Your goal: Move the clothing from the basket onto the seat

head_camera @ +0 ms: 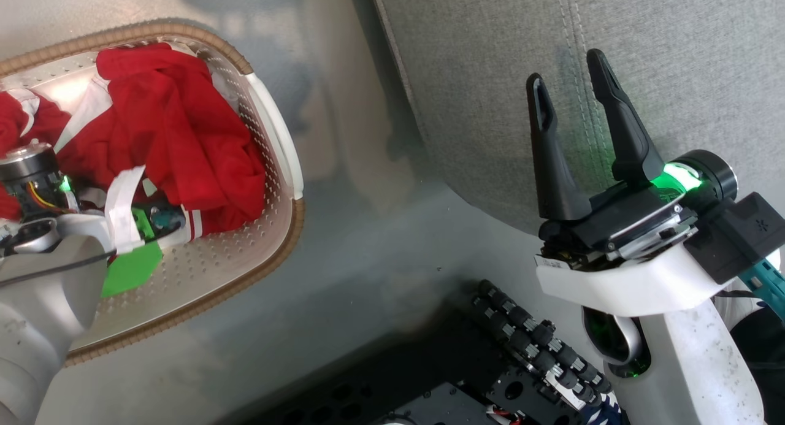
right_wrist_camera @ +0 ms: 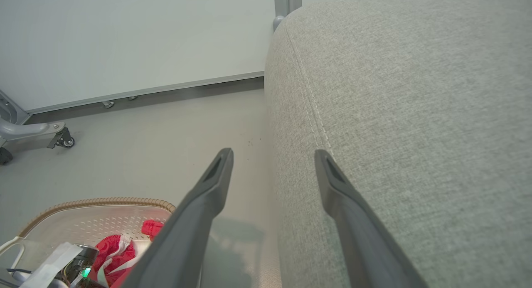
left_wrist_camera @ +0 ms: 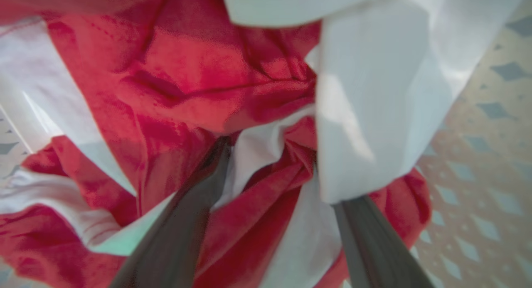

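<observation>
**Left fingers deep in the red pile, right ones empty by the seat**

All the clothing (head_camera: 178, 124) is heaped in the basket (head_camera: 270, 118), which sits on the floor (head_camera: 343, 241) near the seat (head_camera: 674, 57). The left gripper (left_wrist_camera: 278, 171) is nose-down in that pile. Its fingers are spread wide with red and white folds bunched between and around them, one tip tucked under a white fold, not pinching anything. The right gripper (head_camera: 565, 69) hangs at the seat's edge, fingers wide apart with nothing between them.

Red clothing (head_camera: 184, 137) with white bands, cream perforated basket (head_camera: 233, 253) brown-rimmed, light grey seat (head_camera: 674, 45).
</observation>
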You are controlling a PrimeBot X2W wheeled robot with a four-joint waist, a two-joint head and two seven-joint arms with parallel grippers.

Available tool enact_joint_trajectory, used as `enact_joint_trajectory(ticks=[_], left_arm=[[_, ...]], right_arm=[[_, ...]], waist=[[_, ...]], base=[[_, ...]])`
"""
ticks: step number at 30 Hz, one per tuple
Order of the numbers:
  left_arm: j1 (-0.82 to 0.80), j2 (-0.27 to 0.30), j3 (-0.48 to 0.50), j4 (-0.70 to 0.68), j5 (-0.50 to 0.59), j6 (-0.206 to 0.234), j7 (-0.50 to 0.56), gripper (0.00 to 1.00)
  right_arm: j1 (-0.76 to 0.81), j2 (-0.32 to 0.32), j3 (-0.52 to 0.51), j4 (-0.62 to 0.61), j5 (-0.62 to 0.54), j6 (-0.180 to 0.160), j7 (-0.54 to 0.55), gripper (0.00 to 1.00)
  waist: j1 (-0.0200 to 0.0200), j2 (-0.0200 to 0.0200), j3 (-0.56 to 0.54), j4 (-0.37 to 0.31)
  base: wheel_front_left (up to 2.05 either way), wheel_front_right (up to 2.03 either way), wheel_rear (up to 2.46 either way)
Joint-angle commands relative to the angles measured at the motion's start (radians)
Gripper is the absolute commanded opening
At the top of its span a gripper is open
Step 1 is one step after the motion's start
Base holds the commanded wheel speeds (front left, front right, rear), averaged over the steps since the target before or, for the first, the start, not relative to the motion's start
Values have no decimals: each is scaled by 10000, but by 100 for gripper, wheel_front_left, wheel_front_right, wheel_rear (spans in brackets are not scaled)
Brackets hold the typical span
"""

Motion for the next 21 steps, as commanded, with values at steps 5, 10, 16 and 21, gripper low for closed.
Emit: enact_joint_trajectory(ticks=[5, 10, 16, 21], left_arm=[[-237, -40, 10, 78, -792, 119, 912, 0], [-235, -20, 18, -165, -1229, 119, 1204, 0], [-265, 359, 16, -673, -1946, 76, 1231, 0], [-24, 262, 17, -1141, -2701, 74, 1100, 0]], right_arm=[[95, 2, -48, -195, -98, 1, -29, 100], [-87, 1, -39, -204, -155, 1, -27, 100], [-480, 2, -1, 19, -54, 1, -27, 100], [-682, -5, -152, 405, -439, -1, -29, 100]], waist=[[0, -1, 78, 89], [0, -1, 59, 155], [0, -1, -233, 109], [0, -1, -1105, 393]], base=[[0, 0, 0], [0, 0, 0], [0, 0, 0], [0, 0, 0]])
